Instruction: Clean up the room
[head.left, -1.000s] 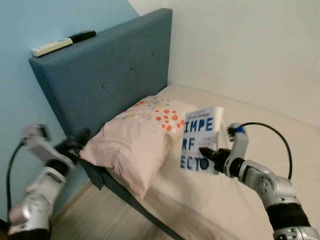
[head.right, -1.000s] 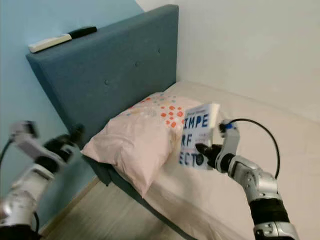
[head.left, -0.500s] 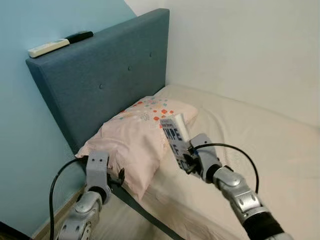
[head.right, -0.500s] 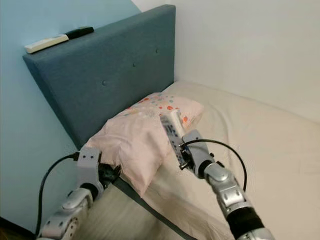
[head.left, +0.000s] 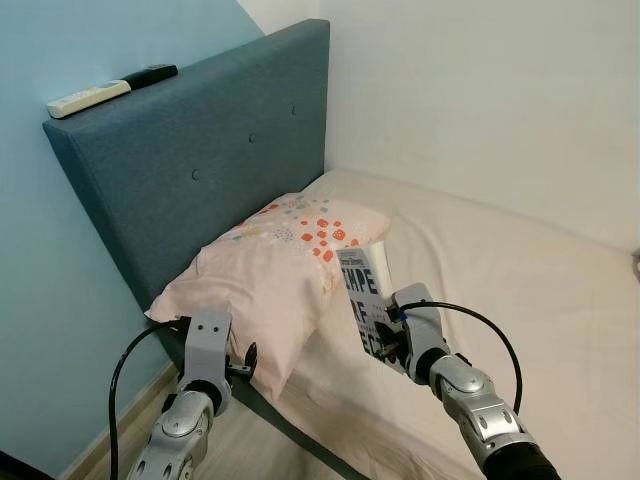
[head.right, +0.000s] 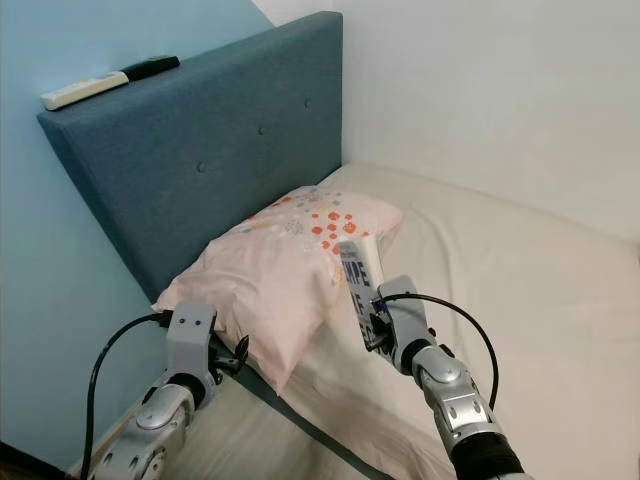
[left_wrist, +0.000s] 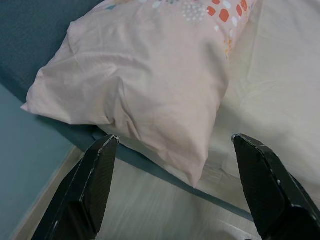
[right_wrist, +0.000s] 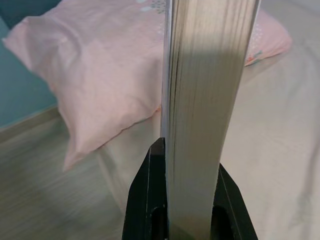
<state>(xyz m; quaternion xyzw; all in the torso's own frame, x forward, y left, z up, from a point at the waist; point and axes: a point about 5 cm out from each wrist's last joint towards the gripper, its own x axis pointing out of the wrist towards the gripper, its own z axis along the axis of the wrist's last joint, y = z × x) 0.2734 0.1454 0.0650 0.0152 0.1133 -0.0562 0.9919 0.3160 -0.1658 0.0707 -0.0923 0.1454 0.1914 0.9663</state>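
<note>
**Book pinched by its fore-edge, upright over the bed beside the pillow**

The book stands nearly upright in the right pincer, held above the mattress just beside the pillow, on the side away from the headboard. In the right wrist view the page block fills the gap between the two black fingers, which are closed flat against both covers low on the book's fore-edge. It looks like a thick paperback: stiff enough across its closed width to stay straight, moderately heavy, with covers that may be smooth and inclined to slip. Held only at the fore-edge, its tall body could lever over or splay open, so a hold deeper toward the middle, close to the spine, would probably carry it more securely.

The left pincer hovers near the pillow's outer corner, where it overhangs the bed edge above the wooden floor. Its fingers are spread wide and hold nothing. The pillow itself looks soft and light, best gathered at a corner.

Behind the pillow rises the blue headboard; on its top edge lie a white remote and a black remote, touching end to end.
</note>
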